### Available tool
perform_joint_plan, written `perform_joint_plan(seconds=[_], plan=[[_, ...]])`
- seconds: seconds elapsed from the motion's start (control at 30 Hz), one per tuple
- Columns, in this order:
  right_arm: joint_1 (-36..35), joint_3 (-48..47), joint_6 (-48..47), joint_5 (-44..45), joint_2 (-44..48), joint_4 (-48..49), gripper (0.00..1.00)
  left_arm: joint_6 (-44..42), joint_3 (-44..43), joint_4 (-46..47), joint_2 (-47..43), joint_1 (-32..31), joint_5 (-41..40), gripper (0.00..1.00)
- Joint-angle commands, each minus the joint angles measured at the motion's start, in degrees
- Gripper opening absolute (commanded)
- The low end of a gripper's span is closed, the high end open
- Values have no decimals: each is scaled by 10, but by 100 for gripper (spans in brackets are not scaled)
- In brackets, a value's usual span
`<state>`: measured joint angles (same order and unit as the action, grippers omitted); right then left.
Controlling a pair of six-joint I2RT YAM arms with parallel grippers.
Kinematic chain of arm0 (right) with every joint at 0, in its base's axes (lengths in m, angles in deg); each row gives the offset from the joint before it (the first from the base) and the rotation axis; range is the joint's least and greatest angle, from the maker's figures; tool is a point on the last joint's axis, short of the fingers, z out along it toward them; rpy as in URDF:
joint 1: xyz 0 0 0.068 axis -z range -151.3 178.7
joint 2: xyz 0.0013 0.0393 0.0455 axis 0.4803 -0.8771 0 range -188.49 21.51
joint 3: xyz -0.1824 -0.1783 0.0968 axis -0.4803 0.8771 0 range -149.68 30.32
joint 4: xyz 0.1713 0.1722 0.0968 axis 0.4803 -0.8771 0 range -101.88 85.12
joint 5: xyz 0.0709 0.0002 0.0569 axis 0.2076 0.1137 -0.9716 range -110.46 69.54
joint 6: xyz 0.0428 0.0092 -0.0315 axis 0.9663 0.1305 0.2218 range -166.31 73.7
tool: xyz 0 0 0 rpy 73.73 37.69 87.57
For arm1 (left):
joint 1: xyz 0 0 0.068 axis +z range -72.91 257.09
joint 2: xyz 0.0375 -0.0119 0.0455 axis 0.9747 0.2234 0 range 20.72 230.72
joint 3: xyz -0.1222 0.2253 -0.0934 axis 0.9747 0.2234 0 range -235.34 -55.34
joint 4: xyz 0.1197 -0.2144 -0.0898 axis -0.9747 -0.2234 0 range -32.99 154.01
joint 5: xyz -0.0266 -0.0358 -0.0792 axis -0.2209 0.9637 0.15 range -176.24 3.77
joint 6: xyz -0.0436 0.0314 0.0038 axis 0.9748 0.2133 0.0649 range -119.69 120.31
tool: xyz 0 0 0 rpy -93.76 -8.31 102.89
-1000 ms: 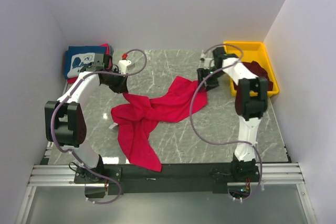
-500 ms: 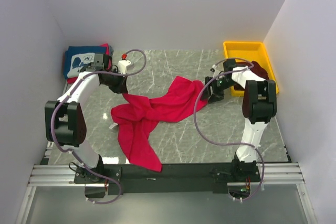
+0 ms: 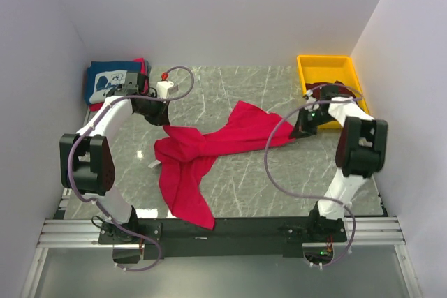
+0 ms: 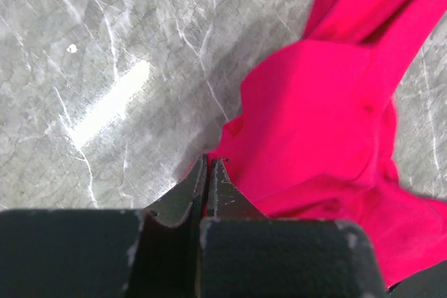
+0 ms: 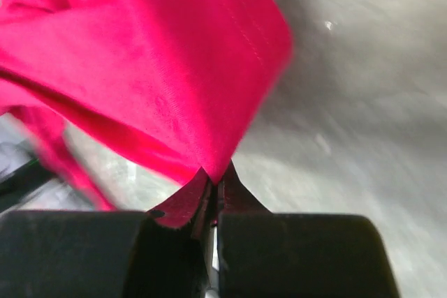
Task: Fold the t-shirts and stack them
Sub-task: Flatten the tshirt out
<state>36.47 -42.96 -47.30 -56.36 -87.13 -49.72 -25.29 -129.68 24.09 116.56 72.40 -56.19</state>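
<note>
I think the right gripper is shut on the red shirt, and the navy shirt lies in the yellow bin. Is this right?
Not quite. The navy shirt is not in the bin; it lies at the far left corner of the table, as the top view shows. The right gripper is indeed shut on the red shirt.

far of the red t-shirt (image 3: 209, 148): bare table (image 3: 223, 88), loads of room
far-left of it: folded navy t-shirt (image 3: 105, 82), kinda in the way
far-right of it: yellow bin (image 3: 325, 58) blocks that corner
near-right of it: open marble, just a cable (image 3: 266, 162) looping through
</note>
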Motion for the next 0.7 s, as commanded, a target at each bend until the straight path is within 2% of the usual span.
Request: perform_joint_plan(seconds=[0.0, 0.1, 0.13, 0.2, 0.27, 0.33, 0.47, 0.6, 0.67], plan=[[-24, 6, -22, 140, 128, 13, 0, 12, 1, 6, -29, 2, 6, 1], [-120, -22, -17, 260, 108, -6, 0, 9, 10, 2, -33, 2, 3, 1], [-173, -45, -15, 285, 94, -14, 1, 7, 10, 1, -35, 2, 0, 1], [-218, -82, -18, 285, 58, -38, 13, 6, 13, -1, -37, 2, -5, 1], [-273, -111, -34, 251, 48, -61, 55, 7, 16, -2, -41, 2, -8, 1], [-280, -135, -42, 180, 58, -79, 83, 9, 19, -1, -49, 2, -8, 1], [-245, -149, -80, 129, 84, -90, 84, 20, 29, 11, -54, 2, -3, 1], [-177, -191, -117, 99, 67, -102, 75, 26, 33, 12, -54, 2, 2, 1], [-162, -215, -145, 98, 48, -116, 67, 24, 32, 9, -55, 2, -1, 1]])
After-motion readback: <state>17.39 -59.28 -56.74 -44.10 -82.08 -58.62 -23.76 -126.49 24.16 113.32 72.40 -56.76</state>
